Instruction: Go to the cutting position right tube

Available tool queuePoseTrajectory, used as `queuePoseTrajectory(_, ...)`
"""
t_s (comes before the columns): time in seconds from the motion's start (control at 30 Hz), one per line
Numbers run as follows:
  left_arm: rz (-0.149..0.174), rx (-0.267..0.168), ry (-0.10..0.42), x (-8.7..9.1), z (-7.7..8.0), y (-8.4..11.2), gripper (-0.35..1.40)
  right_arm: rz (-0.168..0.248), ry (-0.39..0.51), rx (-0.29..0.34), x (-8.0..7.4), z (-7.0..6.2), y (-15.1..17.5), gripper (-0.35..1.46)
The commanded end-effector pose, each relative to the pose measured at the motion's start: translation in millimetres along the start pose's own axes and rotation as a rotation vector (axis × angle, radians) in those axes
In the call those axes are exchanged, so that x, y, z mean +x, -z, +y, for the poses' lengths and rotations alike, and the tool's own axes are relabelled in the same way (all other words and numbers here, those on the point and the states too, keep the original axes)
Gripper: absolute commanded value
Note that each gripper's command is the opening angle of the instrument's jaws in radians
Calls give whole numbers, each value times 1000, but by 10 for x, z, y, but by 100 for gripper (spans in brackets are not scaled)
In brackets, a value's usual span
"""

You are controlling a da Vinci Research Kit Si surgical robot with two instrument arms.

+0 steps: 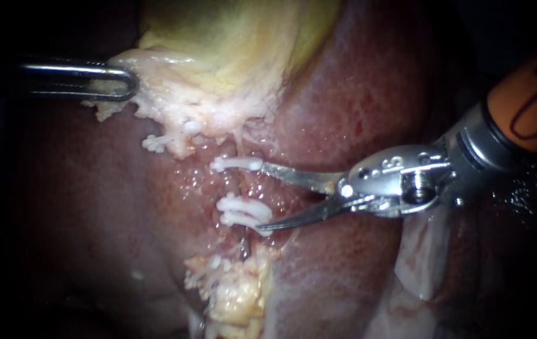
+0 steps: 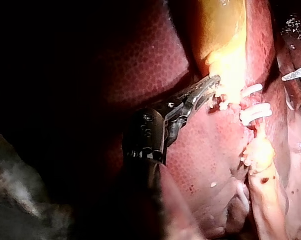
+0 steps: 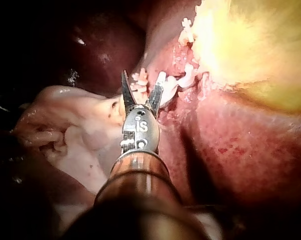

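Note:
My right instrument (image 1: 266,197) comes in from the right with its two thin blades open. The upper blade tip touches a single white clip (image 1: 237,164) and the lower tip lies under a stack of white clips (image 1: 243,211). The short red stretch of the right tube (image 1: 239,186) lies between those clips, just past the blade tips. In the right wrist view the open blades (image 3: 140,90) stand to the left of the clips (image 3: 139,79). My left instrument (image 1: 121,81) is shut on the pale edge of the gallbladder (image 1: 231,50), as the left wrist view (image 2: 210,85) also shows.
Another group of white clips (image 1: 160,142) sits on tissue to the left. Dark red liver (image 1: 369,81) surrounds the field. Pale yellowish fatty tissue (image 1: 234,295) lies below the clips, and a whitish flap (image 1: 419,251) lies under my right instrument's shaft.

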Motion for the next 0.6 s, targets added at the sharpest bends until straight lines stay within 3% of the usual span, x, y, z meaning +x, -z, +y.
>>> queuePoseTrajectory(0.03, 0, 0, -1, -1, 0, 0, -35, 0, 0, 0, 0, 0, 0, 141)
queuePoseTrajectory(0.6, 1, 4, -1, -1, 0, -1, -35, 0, -18, 21, -9, 0, -5, 138)
